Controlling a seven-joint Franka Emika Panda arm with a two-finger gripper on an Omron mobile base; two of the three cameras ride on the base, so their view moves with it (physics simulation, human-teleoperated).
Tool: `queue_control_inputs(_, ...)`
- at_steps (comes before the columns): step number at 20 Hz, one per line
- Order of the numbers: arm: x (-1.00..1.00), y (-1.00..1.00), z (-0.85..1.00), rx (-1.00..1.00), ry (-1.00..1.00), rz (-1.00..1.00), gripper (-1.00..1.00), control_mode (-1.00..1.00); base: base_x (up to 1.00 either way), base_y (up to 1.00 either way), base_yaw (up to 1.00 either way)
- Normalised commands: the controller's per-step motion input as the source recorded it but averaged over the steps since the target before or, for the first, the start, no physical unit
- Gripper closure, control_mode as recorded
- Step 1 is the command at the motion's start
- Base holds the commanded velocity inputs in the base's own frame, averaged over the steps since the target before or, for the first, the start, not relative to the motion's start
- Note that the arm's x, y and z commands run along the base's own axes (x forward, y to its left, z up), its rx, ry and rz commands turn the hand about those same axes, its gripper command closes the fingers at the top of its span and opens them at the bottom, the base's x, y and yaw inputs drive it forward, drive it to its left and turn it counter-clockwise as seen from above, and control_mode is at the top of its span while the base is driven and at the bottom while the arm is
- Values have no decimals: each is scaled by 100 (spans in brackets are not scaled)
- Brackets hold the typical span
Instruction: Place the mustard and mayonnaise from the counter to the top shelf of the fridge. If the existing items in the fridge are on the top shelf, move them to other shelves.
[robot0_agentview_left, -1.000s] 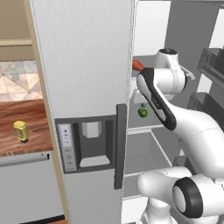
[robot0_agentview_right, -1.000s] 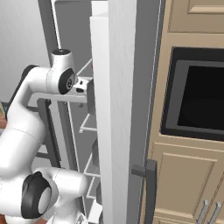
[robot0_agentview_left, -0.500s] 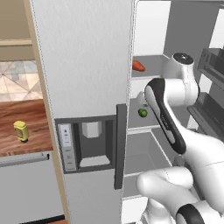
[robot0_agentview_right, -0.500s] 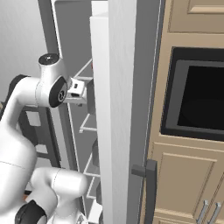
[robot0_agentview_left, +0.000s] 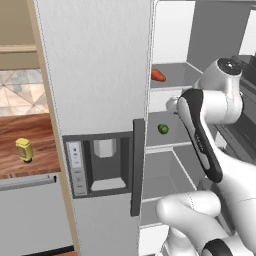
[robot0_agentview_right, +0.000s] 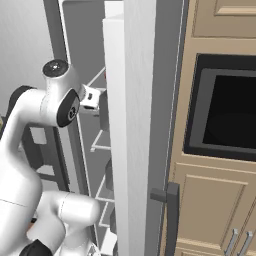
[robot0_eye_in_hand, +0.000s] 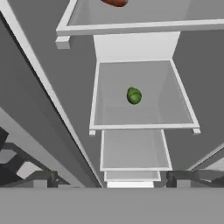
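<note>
The mustard (robot0_agentview_left: 23, 150) stands upright on the counter (robot0_agentview_left: 30, 135), well to the left of the fridge (robot0_agentview_left: 100, 100) and outside its closed left door. The mayonnaise I cannot find in these views.

Going right past that door, the fridge interior opens up. The carrot (robot0_agentview_left: 158, 75) lies on the top shelf (robot0_agentview_left: 172, 86), near the shelf's left end, its long axis running roughly left-right along the shelf. One shelf (robot0_agentview_left: 172, 141) down sits the green vegetable (robot0_agentview_left: 163, 129), also towards the left, almost straight under the carrot. Further right rises the arm (robot0_agentview_left: 202, 135), its hand reaching into the fridge just right of the carrot's shelf, at about top-shelf height.

From the hand view, the green vegetable (robot0_eye_in_hand: 134, 96) rests near the middle of its shelf (robot0_eye_in_hand: 144, 120), well apart from the hand, and a sliver of the carrot (robot0_eye_in_hand: 114, 2) shows at the upper edge on the top shelf (robot0_eye_in_hand: 131, 26). The fingers themselves show at the lower left and right of the hand view; going by the record the jaws stand wide apart, and nothing appears between them, so the gripper (robot0_agentview_right: 91, 97) looks released and empty.

The next move likely turns on the carrot: it lies to the left of the hand and close, at its level, so a grasp would call for closing across its short width, not along its length.
</note>
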Motion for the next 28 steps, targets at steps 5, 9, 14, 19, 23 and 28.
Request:
queue_control_inputs(5, 16, -22, 61, 3, 0, -2, -100, -100, 0, 0, 0)
queue_control_inputs(9, 31, -16, 48, 0, -2, 0, -100, -100, 0, 0, 0)
queue_control_inputs(14, 59, -9, 25, 0, -13, 0, -100, -100, 0, 0, 0)
queue_control_inputs(19, 57, -7, 1, -1, -14, 2, -100, -100, 0, 0, 0)
queue_control_inputs(23, 69, -14, 0, 0, -14, 6, -100, -100, 0, 0, 0)
queue_control_inputs(28, 92, -5, 0, 0, -3, 8, -100, -100, 0, 0, 0)
